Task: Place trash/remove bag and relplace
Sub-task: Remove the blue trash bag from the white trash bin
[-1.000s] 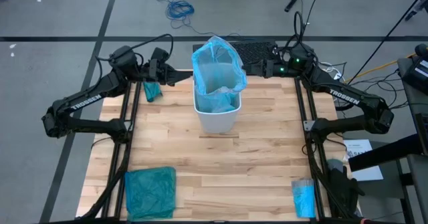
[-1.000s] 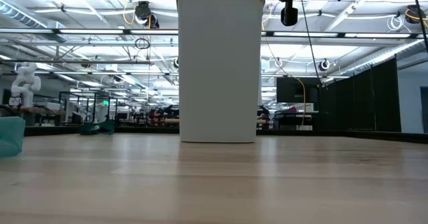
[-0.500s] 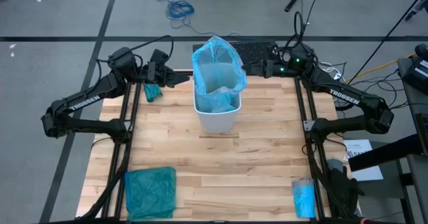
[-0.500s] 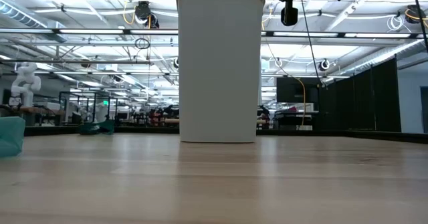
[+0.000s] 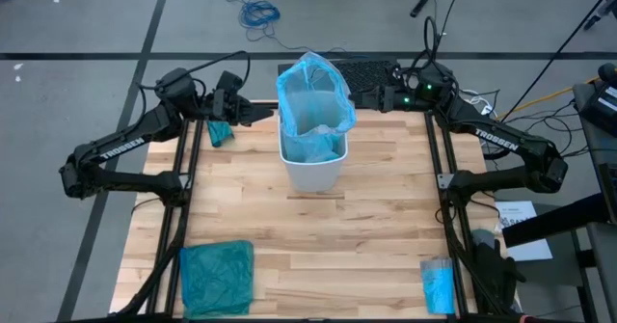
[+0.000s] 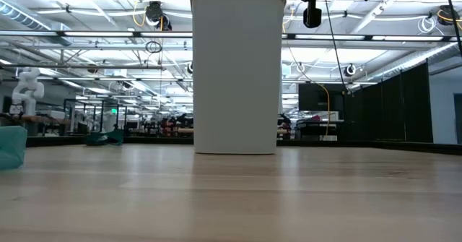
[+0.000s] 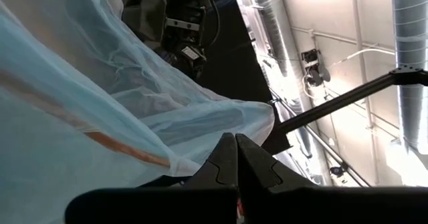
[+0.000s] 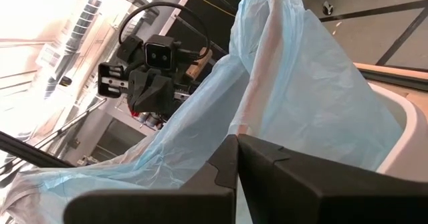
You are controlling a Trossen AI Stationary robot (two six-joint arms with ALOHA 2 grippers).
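A white bin (image 5: 311, 167) stands at the middle of the wooden table, toward the far side; the low view shows its wall (image 6: 237, 68). The light-blue bag (image 5: 313, 96) rises out of the bin, its mouth drawn up above the rim and its lower part inside the bin. My left gripper (image 5: 273, 114) is shut at the bag's left side. At the opposite side of the bag my right gripper (image 5: 360, 99) is shut as well. The trash does not show. My left gripper is shut on nothing just beside the bag's left side (image 7: 194, 165), coming level from the table's left. The film stands above the bin. My right gripper pinches the bag's top edge on its right side (image 8: 224, 136) between its two shut fingers, coming level from the table's right. From the fingertips the film runs across toward the other arm, and its lower part sits in the bin (image 8: 401, 117).
A darker teal bag (image 5: 216, 277) lies at the near left corner and a smaller teal bundle (image 5: 221, 132) below the left arm. A bright-blue roll (image 5: 437, 284) lies at the near right. A keyboard (image 5: 368, 73) sits behind the bin.
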